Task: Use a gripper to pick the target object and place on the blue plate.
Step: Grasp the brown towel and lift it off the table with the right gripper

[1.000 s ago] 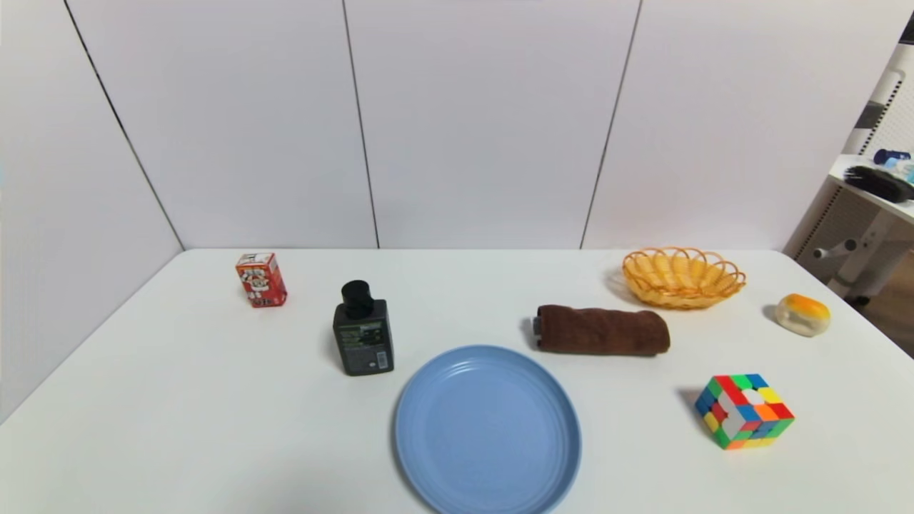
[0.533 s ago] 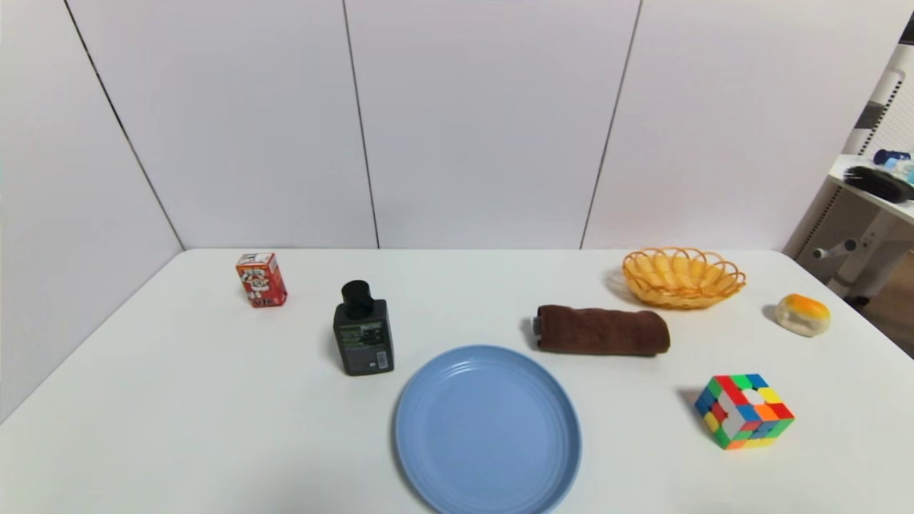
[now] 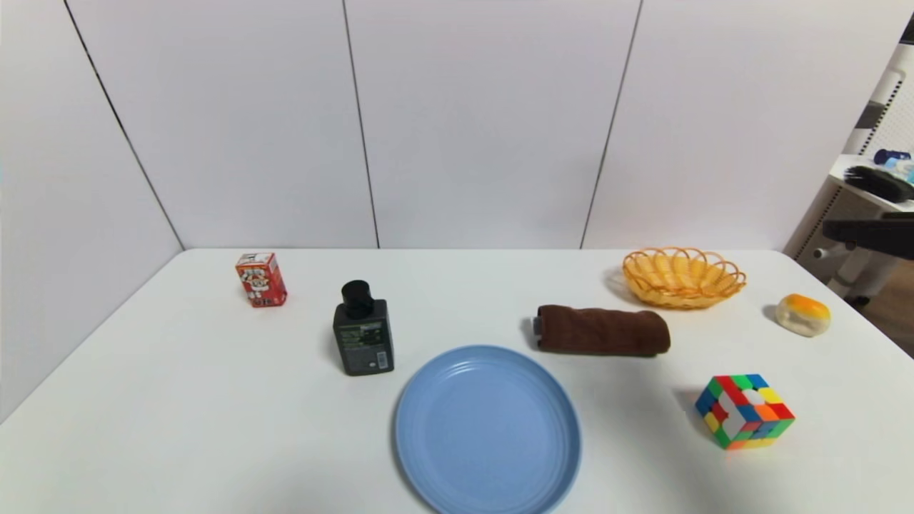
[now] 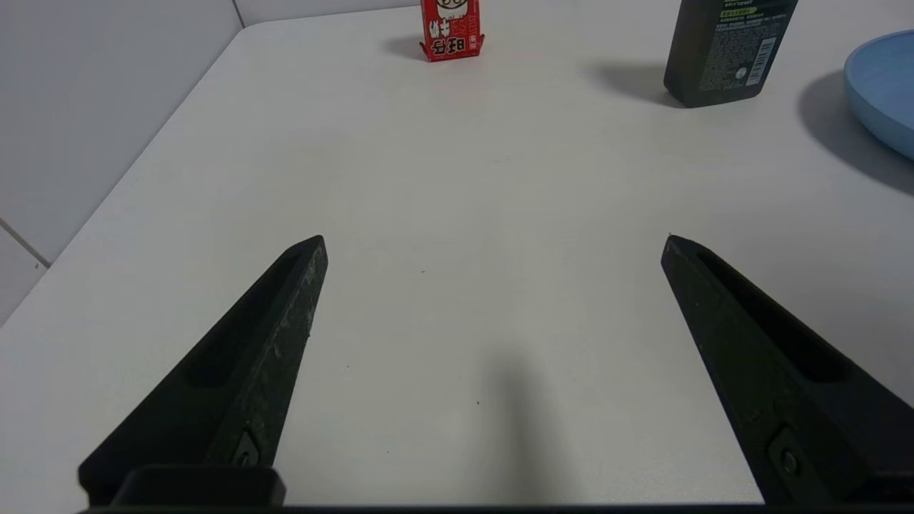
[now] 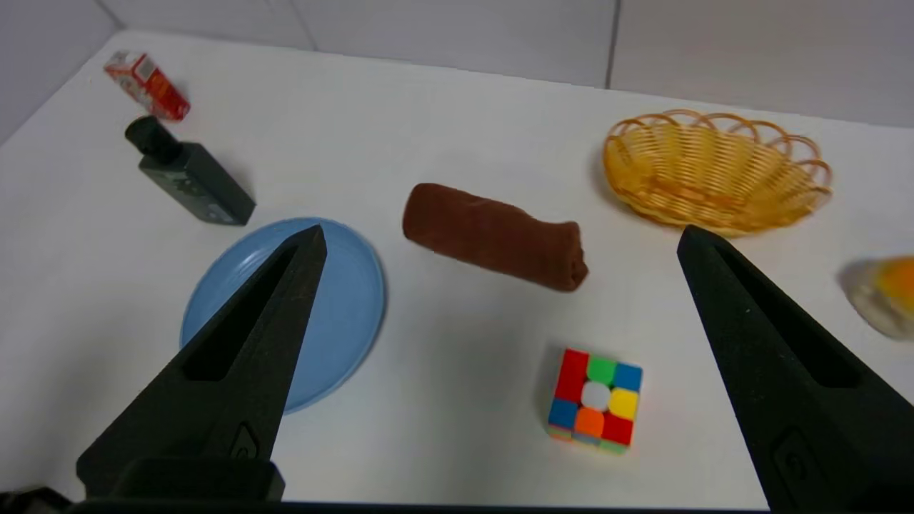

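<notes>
The target object, a dark brown rolled towel (image 3: pixel 603 330), lies on the white table just behind and to the right of the empty blue plate (image 3: pixel 488 428). My right gripper (image 5: pixel 500 229) hangs open and empty high above the table's right side. In its wrist view the towel (image 5: pixel 496 235) lies between the fingers' lines, with the plate (image 5: pixel 350 300) beside it. One of its black fingers (image 3: pixel 867 237) pokes in at the head view's right edge. My left gripper (image 4: pixel 493 238) stands open and empty low over the bare left part of the table, with the plate's rim (image 4: pixel 885 100) far off.
A black bottle (image 3: pixel 363 339) stands left of the plate and a red carton (image 3: pixel 260 280) farther back left. An orange wicker basket (image 3: pixel 682 277) sits behind the towel. A colour cube (image 3: pixel 744 410) and a wrapped orange-yellow item (image 3: pixel 802 314) lie at the right.
My right gripper has come into the head view at the right edge, where it did not show before. Nothing on the table has moved.
</notes>
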